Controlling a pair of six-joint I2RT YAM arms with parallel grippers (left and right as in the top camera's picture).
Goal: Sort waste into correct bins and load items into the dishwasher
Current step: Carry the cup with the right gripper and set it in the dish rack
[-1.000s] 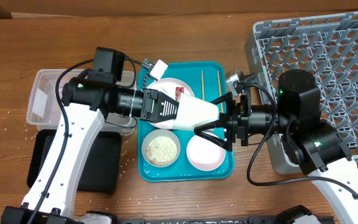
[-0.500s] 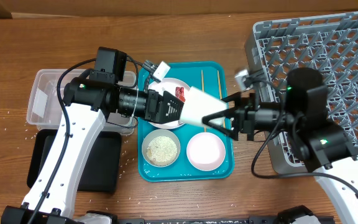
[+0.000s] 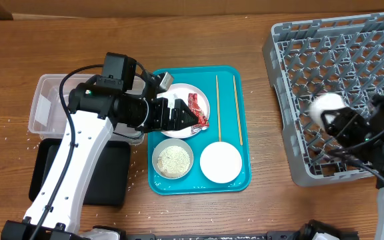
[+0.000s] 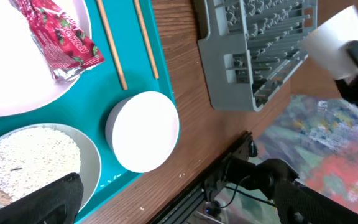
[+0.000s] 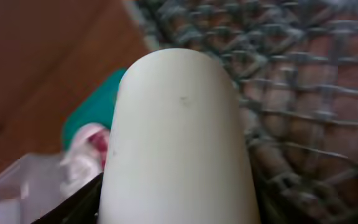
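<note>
Right now the right gripper (image 3: pixel 339 119), at the right edge of the overhead view, is clamped on a white cup (image 3: pixel 324 105) held above the near-left part of the grey dish rack (image 3: pixel 352 47), clear of the pegs. I'd judge the step in hand is seating that cup. It calls for a slow, straight descent into one open cell of the lattice, the cup kept from tipping against a peg. The fingers should part only once it rests on the grid. Which end is the cup's mouth I cannot tell from the blurred wrist view. The left gripper (image 3: pixel 187 117) hangs with its fingers apart and empty over the white plate (image 3: pixel 193 89) in the upper part of the teal tray (image 3: pixel 242 181), just beside the red wrapper (image 3: pixel 197 110). Two chopsticks (image 3: pixel 217 107), a bowl of rice (image 3: pixel 173 160) and a small pale bowl (image 3: pixel 221 162) wait on that tray.
</note>
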